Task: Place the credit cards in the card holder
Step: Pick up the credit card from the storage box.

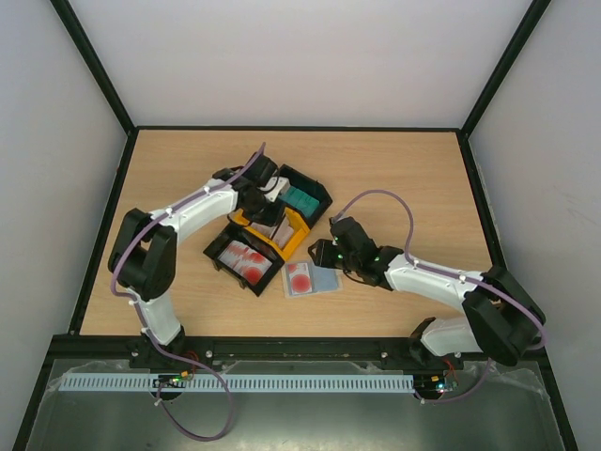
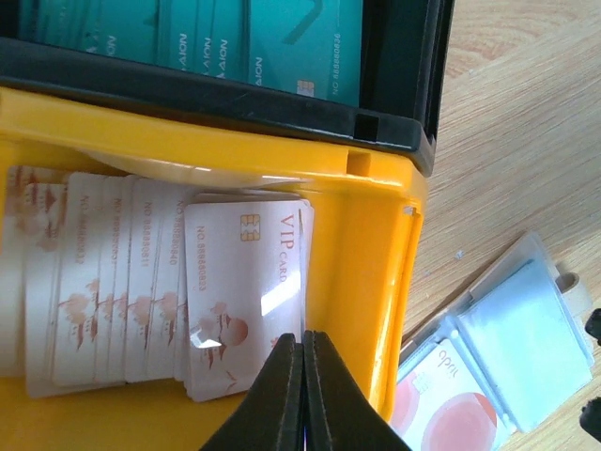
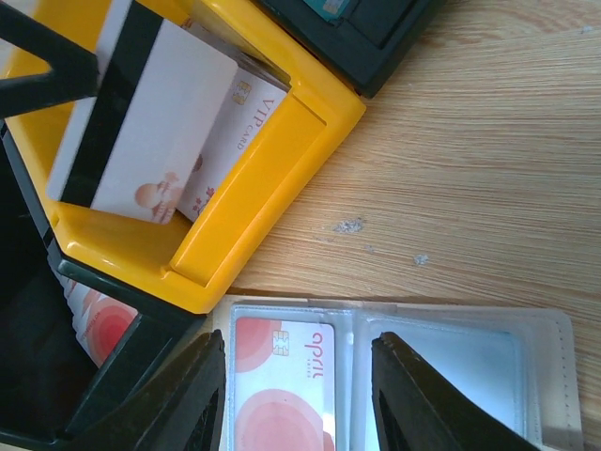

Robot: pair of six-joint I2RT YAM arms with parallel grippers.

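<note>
The card holder (image 1: pixel 324 281) lies open on the table, light blue inside (image 3: pixel 441 357). A white card with red blotches (image 3: pixel 282 376) sits in its left pocket. My right gripper (image 3: pixel 299 395) hovers open just behind the card holder, holding nothing. My left gripper (image 2: pixel 302 343) is shut inside the yellow tray (image 2: pixel 347 254). In the right wrist view it pinches a white card with a dark stripe (image 3: pixel 141 122), tilted up above the stack of white cards (image 2: pixel 216 291). Teal cards (image 2: pixel 235 38) fill the far black tray.
Three joined trays, black, yellow and black (image 1: pixel 291 246), lie diagonally mid-table. The near black tray (image 1: pixel 246 261) holds red-blotched cards. The card holder lies right against the yellow tray's end. Bare wood (image 1: pixel 413 188) spreads to the right and behind.
</note>
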